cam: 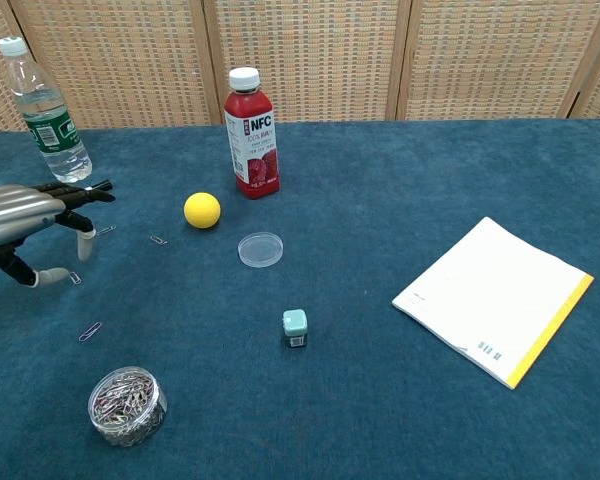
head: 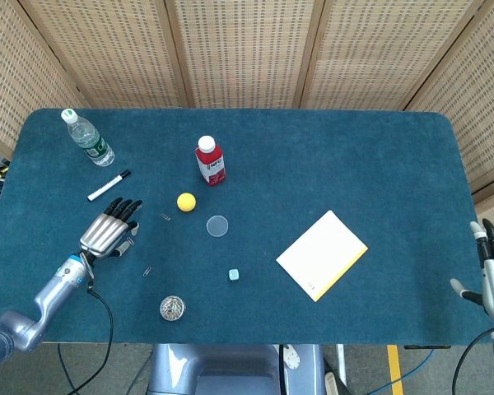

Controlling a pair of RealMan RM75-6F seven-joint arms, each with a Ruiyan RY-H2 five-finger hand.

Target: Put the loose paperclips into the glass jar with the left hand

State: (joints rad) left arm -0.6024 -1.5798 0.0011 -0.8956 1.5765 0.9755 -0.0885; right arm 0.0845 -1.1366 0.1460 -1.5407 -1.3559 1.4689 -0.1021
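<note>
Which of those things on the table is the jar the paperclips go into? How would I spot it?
Start at the blue cloth-covered table and go to its near edge on the robot's left. The small round clear glass jar stands there without a lid. It alone is packed with silvery paperclips; the clear round lid beside the yellow ball lies flat and empty.

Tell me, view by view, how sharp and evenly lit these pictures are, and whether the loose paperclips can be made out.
Head view: even, soft light, no glare on the table; paperclips show only as tiny pale marks. Chest view: sharper on small things, the glass jar glints a little and the clips read clearly; the left hand is slightly soft at the frame's left edge and casts a faint shadow.
</note>
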